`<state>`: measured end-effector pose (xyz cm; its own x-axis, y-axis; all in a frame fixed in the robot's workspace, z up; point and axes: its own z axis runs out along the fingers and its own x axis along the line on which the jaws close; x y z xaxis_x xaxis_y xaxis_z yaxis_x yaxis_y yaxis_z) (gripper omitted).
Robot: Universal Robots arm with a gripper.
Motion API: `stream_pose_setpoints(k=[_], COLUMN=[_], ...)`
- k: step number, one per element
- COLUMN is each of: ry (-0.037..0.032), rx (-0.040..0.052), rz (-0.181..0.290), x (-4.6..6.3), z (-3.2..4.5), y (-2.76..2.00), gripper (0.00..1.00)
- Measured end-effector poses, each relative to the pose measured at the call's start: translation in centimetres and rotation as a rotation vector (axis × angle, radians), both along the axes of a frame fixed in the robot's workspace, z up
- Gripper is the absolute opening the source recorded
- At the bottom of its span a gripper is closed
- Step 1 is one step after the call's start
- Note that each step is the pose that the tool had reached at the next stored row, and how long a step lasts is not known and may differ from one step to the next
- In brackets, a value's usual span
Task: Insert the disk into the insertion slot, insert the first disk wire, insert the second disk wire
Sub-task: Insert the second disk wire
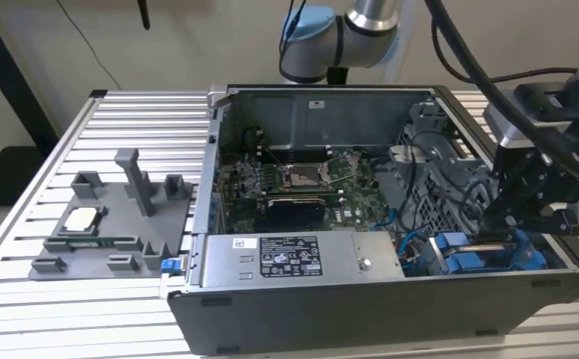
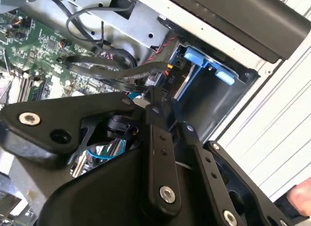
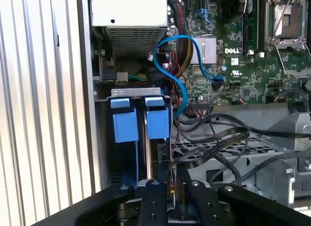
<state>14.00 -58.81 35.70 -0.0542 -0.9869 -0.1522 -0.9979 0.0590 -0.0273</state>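
Observation:
The disk (image 3: 160, 155), in its blue carrier (image 1: 469, 254), stands edge-on inside the insertion slot (image 3: 136, 93), the grey metal cage with blue tabs (image 3: 125, 126) in the case's near corner on the exterior view's right. My gripper (image 1: 494, 238) reaches down into the case right at the disk's exposed end. In both wrist views the gripper (image 3: 172, 175) (image 2: 148, 97) has its fingers drawn together on the end of a flat black disk wire (image 2: 112, 65), which touches the disk's edge (image 2: 182, 82). The connector itself is hidden by the fingers.
A grey power-supply box (image 1: 289, 254) sits beside the cage along the case front. Behind it are the motherboard (image 1: 300, 179), a looping blue cable (image 3: 180, 65) and a tangle of black cables (image 3: 228, 138). A grey fixture tray (image 1: 110, 224) lies on the slatted table (image 1: 130, 134). A hand (image 2: 299, 199) shows nearby.

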Motion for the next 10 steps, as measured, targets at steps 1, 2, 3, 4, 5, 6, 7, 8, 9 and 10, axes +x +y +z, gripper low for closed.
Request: stream_pose_setpoints(k=[1,2,3,4,5,6,7,8,9,10], ry=[0.0000,0.0000,0.0000,0.0000,0.0000,0.0000,0.0000,0.0000,0.0000,0.0000], rx=[0.0002,-0.0001,0.0001,0.0002,-0.0001,0.0000,-0.0002,-0.0002,-0.0002,-0.0003], rz=[0.000,0.000,0.000,0.000,0.000,0.000,0.000,0.000,0.000,0.000], x=[0.0,0.0,0.0,0.0,0.0,0.0,0.0,0.0,0.0,0.0], z=[0.14,0.30,0.42,0.55,0.69,0.83,1.00,1.16,1.29,1.44], y=[0.00,0.00,0.00,0.00,0.00,0.00,0.00,0.00,0.00,0.00], gripper=[0.24,0.24,0.24,0.24,0.24,0.24,0.24,0.24,0.24,0.24])
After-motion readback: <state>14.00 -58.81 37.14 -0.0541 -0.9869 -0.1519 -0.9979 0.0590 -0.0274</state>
